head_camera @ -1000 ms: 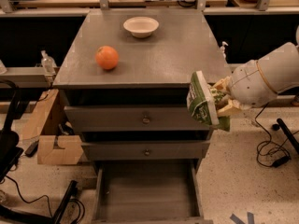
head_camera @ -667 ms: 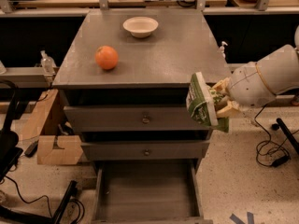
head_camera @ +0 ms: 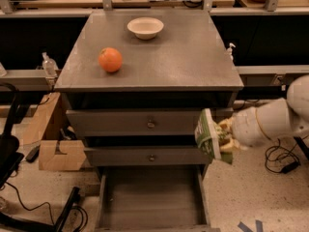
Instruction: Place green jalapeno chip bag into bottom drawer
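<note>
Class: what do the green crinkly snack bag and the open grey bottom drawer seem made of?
Green snack bag, held in the gripper right of the cabinet: thin plastic film, probably; creased, slightly shiny. Bottom drawer: likely matte grey metal; thin flat walls, dull even surface.

So the 1 white, rounded arm (head_camera: 273, 122) comes in from the right edge of the view, sloping slightly down toward the left. Its wrist ends in the pale 2-finger end effector (head_camera: 223, 138), sitting right of centre, a bit below mid-height. The yellowish fingers (head_camera: 225, 126) are clamped on a small crinkly green chip bag (head_camera: 207, 135), held on edge, roughly upright.
</note>
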Robot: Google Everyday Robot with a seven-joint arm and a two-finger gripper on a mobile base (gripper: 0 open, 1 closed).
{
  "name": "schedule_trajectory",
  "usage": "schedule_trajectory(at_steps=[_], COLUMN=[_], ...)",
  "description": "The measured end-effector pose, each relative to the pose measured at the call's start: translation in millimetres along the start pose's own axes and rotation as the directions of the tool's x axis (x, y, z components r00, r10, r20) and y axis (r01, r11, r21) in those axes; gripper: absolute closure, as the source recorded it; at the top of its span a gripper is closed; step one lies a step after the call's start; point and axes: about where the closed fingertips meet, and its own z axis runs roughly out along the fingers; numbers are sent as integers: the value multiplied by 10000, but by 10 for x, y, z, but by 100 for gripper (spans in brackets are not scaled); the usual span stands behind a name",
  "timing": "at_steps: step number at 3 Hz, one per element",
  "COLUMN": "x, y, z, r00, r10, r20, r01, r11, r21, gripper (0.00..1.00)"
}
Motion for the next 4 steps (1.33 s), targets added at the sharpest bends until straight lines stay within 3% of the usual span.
schedule_trajectory(at_steps=[1,2,3,4], x=[671,1158,1138,1338], y=[239,389,404,486], z=[418,783,813,1272], r00=[9989,9965,9966,9927], r10=[458,840,816,1156], r20=[98,9,-77,-333], r01=[-462,-839,-812,-1153], r11=[9978,9955,9960,9933], r21=[469,435,381,114], gripper=[100,100,100,100])
